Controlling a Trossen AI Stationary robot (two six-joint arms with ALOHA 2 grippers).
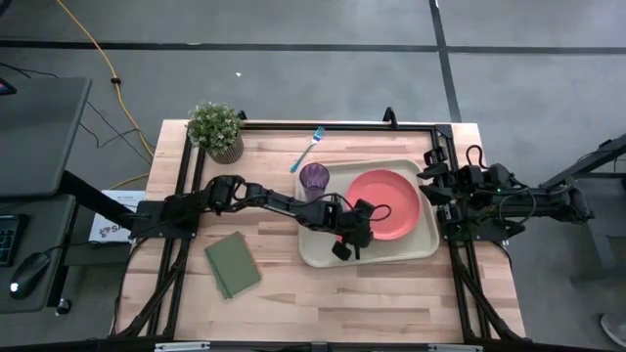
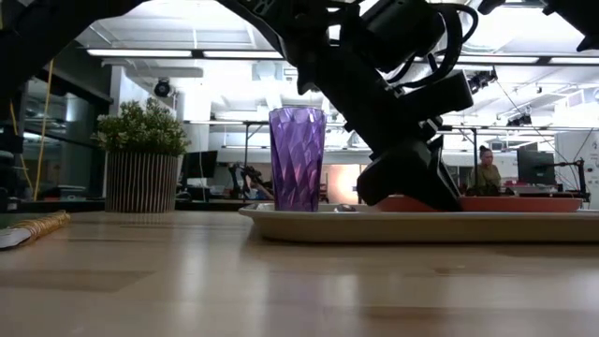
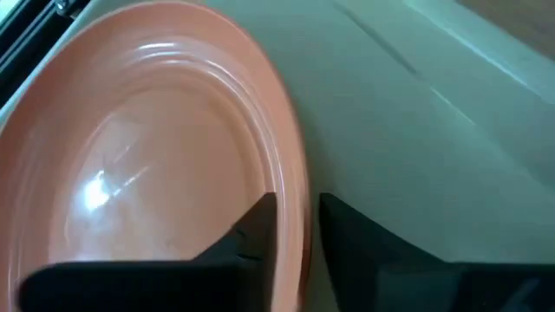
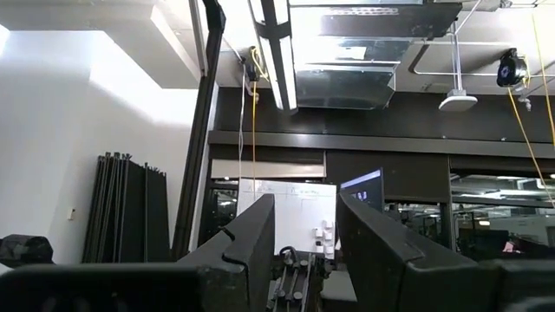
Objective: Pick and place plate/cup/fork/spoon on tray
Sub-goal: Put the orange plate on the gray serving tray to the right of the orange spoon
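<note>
The orange-red plate [image 1: 383, 203] lies on the right half of the beige tray [image 1: 411, 249]. The purple cup [image 1: 314, 179] stands upright in the tray's far left corner. The blue-handled fork [image 1: 306, 150] lies on the table beyond the tray. Only the spoon's tip shows, just right of the cup in the low view. My left gripper [image 1: 344, 244] reaches over the tray to the plate's near left rim and is slightly open around it. My right gripper [image 4: 305, 251] is open and empty, parked at the table's right edge [image 1: 440, 191]. My left gripper straddles the plate's raised rim [image 3: 295, 186] at its near left side, one finger [image 3: 260, 227] inside the dish and the other [image 3: 342, 227] outside over the tray. The fingers come slanting down from the table's left. In the low view the plate [image 2: 510, 202] lies flat on the tray.
A potted green plant [image 1: 216, 128] stands at the table's far left corner. A green rectangular pad [image 1: 233, 264] lies on the table left of the tray. The left arm [image 1: 264, 198] stretches over the tray's left part beside the cup.
</note>
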